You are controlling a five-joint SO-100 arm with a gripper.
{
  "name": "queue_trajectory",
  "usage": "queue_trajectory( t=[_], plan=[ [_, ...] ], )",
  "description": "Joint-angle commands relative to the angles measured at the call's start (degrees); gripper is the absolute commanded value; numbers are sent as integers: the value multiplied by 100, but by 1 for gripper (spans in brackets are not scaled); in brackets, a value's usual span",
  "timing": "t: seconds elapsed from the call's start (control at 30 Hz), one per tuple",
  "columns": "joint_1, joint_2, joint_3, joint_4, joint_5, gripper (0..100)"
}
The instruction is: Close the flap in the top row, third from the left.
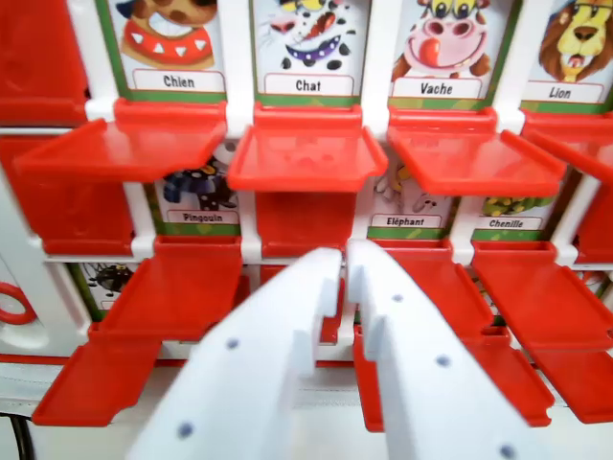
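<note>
Gripper: the white gripper (343, 261) fills the bottom of the wrist view, two matte plastic fingers with small dark screw holes; the jaws are nearly pressed together, only a thin slit between the tips, pinching nothing.
Lower flaps: glossy red plastic flaps hang open on both sides of the gripper, flat trays with raised rims, one directly behind the tips.
Middle row: cards labelled Pingouin (196, 203), Eléphant (397, 222) and Chenille (506, 224) show partly under the flaps above them.
Board frame: white plastic frame (241, 105), smooth bars separating the card windows.
Top visible row: picture cards read Chien (178, 80), Chat (308, 84), Vache (436, 87) and Lion (561, 92), each a cartoon animal on a green-edged card.
Task flap: I cannot tell which column counts as third, since the board's left edge is not clearly shown; by the labels seen, the Chat flap is my best guess, lying open and level below its card, up and slightly to the wrist view's left of the tips.
Progress: that flap is not yet closed and the gripper is apart from it; nothing of the task appears done.
Remaining: likely raising the tips under the flap's front lip and tipping it up over the card.
</note>
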Motion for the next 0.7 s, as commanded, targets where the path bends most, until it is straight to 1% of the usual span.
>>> queue_trajectory(
  t=[0.0,0.3,0.67],
  plan=[
    [-79,-88,-905,-237,44,0],
    [-123,-729,-1564,-229,70,0],
    [-220,-844,-1591,-290,105,0]
  ],
)
